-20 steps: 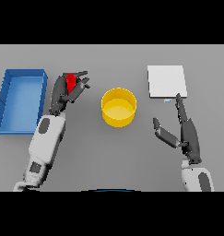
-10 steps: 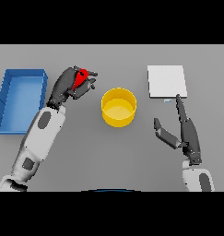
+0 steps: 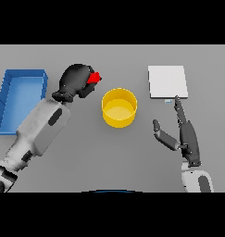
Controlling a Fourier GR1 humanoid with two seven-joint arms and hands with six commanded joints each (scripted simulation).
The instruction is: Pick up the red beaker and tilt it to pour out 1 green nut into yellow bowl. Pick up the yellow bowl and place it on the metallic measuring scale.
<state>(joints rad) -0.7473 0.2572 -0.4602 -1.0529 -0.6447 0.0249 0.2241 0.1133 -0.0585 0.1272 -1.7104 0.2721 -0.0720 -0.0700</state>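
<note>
The left hand (image 3: 76, 81) curls around one red beaker (image 3: 94, 78), at ten o'clock from the one yellow bowl (image 3: 119, 107). The right hand (image 3: 185, 134) rests open-fingered at four o'clock. One scale (image 3: 167, 82) lies at two o'clock, one blue bin (image 3: 19, 99) at nine.

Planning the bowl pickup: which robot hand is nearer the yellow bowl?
Left. The left robot hand, curled round the red beaker, sits just up-left of the yellow bowl; the right robot hand rests farther off, lower right.
</note>
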